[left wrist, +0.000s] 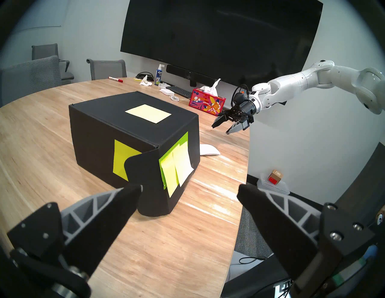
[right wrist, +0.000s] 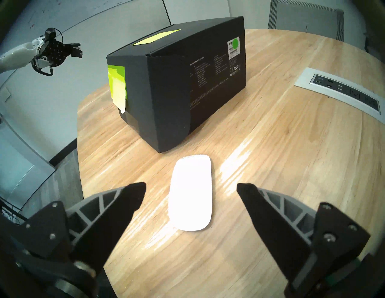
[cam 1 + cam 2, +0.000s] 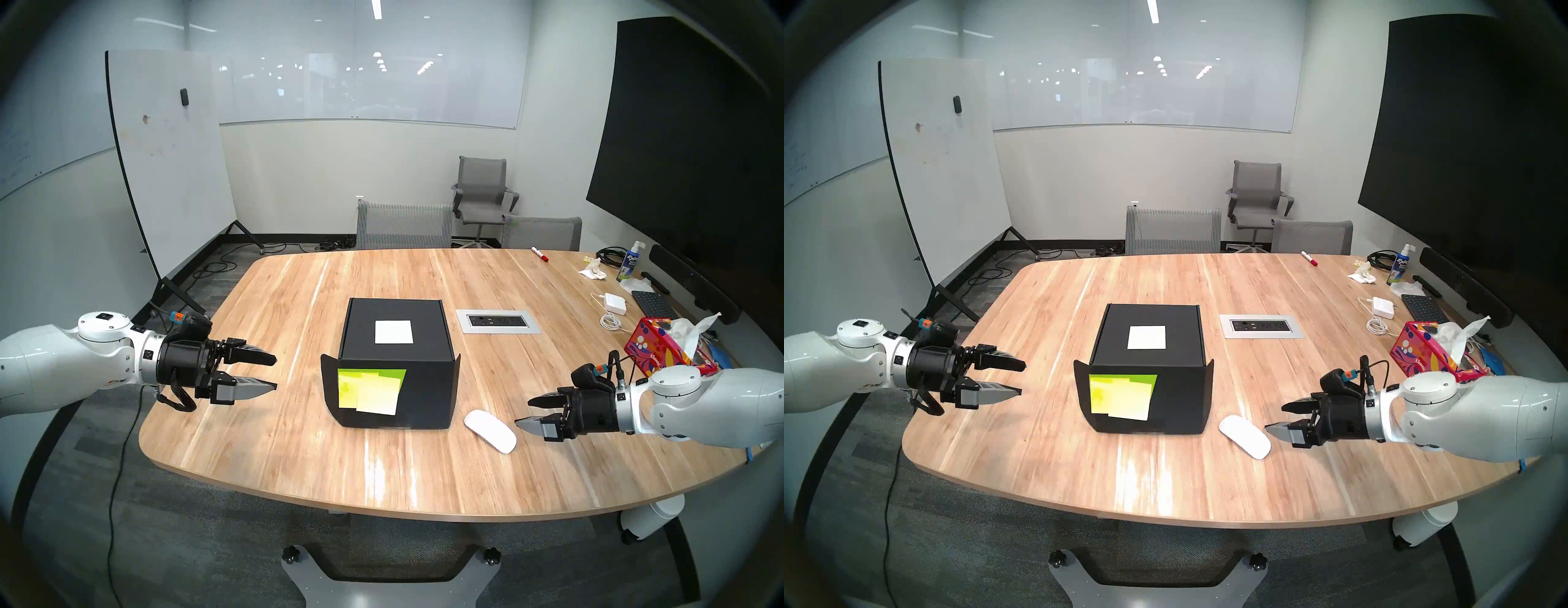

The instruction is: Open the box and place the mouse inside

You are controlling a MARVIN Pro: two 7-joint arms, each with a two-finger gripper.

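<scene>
The near edge of a wooden table (image 3: 297,446), rounded at its corners and streaked with pale and honey-coloured planks, is being shown with glare lying across its smooth top. With the closed matte black cardboard box (image 3: 424,382) taken as landmark, the glossy white oval mouse (image 3: 490,431) is lying flat on the wood just to the right of the box's near corner, apart from it. The right gripper (image 3: 525,411) is being held just right of the mouse, jaws spread wide, with nothing gripped; the left gripper (image 3: 275,373) is being held well left of the box, likewise wide apart and empty. Yellow-green sticky notes (image 3: 371,390) are being carried on the box's near face, and a white square label (image 3: 393,331) on its top. Beyond the box to the right, a grey socket panel (image 3: 498,321) is set into the wood, and a red patterned tissue box (image 3: 653,346) is standing farther right. Behind the table, grey mesh chairs (image 3: 403,225), a leaning whiteboard (image 3: 169,161) and a dark wall screen (image 3: 687,148) are being seen.
</scene>
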